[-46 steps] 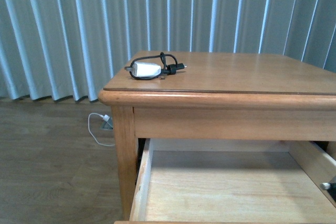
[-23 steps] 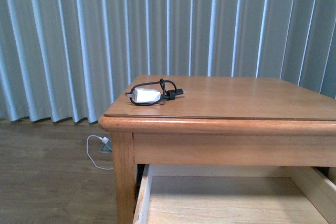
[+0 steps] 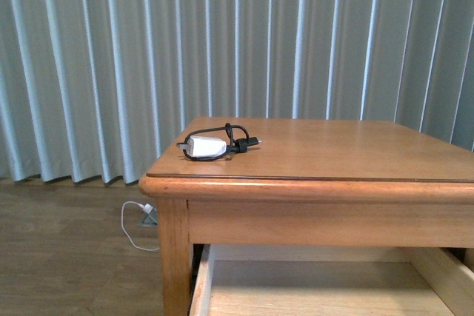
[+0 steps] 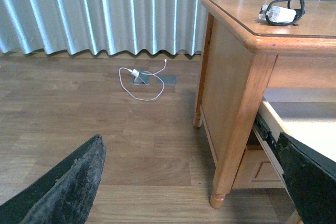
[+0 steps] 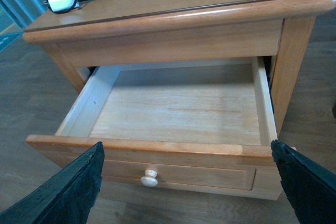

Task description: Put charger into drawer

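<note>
Your front view has risen, so the table [image 3: 333, 153] and open drawer [image 5: 178, 106] sit lower in frame than before. Left gripper [image 4: 189, 140] and right gripper [image 5: 186, 144] both gape empty. With the charger [image 3: 206, 146] lying left of centre on the table, the next move is probably to reach over and grasp it.

I see pleated grey-blue curtains [image 3: 89, 72] at twelve o'clock, plank floor [image 4: 79, 114], honey desk [image 3: 333, 146], white cord [image 4: 135, 73] at eight o'clock

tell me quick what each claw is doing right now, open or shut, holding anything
Left claw: open, fingers spread wide, holding nothing.
Right claw: open, fingers spread wide, holding nothing.
</note>
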Action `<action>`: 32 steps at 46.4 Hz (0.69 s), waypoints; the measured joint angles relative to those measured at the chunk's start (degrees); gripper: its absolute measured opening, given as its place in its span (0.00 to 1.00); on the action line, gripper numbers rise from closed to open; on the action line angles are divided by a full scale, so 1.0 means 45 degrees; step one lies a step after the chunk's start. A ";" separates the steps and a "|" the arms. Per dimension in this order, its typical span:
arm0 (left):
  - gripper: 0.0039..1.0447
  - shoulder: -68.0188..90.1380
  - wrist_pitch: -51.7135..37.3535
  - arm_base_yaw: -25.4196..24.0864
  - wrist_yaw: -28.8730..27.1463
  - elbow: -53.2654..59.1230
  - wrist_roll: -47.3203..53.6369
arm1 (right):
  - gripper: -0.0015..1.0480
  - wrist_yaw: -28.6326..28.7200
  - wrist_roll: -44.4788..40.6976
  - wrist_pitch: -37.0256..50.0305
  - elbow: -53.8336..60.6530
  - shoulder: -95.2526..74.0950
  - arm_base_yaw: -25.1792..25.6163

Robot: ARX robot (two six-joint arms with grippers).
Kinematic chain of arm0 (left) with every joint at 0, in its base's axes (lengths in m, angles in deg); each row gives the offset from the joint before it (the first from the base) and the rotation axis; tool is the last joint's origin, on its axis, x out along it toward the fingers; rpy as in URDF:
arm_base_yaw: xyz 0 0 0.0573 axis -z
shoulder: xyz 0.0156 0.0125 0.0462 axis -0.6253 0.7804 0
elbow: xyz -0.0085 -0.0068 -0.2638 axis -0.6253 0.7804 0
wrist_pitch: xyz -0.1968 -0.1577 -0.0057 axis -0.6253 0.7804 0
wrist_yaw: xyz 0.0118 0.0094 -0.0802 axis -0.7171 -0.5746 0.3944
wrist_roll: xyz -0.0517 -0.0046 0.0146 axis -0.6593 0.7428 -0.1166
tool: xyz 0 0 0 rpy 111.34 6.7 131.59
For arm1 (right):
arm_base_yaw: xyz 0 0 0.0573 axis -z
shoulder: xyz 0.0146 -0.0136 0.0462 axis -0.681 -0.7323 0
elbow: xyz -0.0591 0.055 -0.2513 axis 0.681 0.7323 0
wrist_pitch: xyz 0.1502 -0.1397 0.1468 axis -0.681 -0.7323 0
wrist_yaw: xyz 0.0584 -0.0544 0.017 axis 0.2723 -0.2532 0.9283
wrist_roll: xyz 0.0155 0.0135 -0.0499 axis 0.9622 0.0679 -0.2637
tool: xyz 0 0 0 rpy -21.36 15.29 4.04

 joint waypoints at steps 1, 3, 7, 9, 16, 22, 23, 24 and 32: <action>0.94 0.0000 0.0000 0.0000 0.0000 0.0000 0.0000 | 0.89 -0.0568 -0.0078 0.0583 0.0233 0.0233 -0.0262; 0.94 -0.0005 0.0000 0.0000 0.0005 0.0000 0.0005 | 0.81 -0.3041 -0.0461 0.2390 0.1083 0.0840 -0.1137; 0.94 0.0000 0.0000 0.0000 -0.0010 0.0000 0.0005 | 0.66 -0.5158 -0.0816 0.3181 0.2050 0.2327 -0.1938; 0.94 0.0000 0.0000 0.0000 -0.0005 0.0000 0.0000 | 0.59 -0.5377 -0.0874 0.3288 0.2239 0.2759 -0.1991; 0.94 -0.0005 0.0000 0.0000 -0.0005 0.0000 0.0000 | 0.37 -0.5479 -0.0986 0.3439 0.2769 0.3138 -0.2045; 0.94 0.0000 0.0000 0.0000 -0.0005 0.0005 0.0000 | 0.49 -0.5493 -0.1064 0.3483 0.3021 0.3274 -0.2064; 0.94 -0.0005 0.0000 0.0000 -0.0005 0.0000 0.0000 | 0.54 -0.5493 -0.1064 0.3492 0.3021 0.3283 -0.2064; 0.94 -0.0005 0.0000 0.0000 -0.0005 0.0000 0.0000 | 0.57 -0.5489 -0.1059 0.3492 0.3021 0.3293 -0.2064; 0.94 -0.0005 0.0000 0.0000 -0.0005 0.0005 0.0000 | 0.84 -0.5489 -0.1059 0.3497 0.3021 0.3303 -0.2064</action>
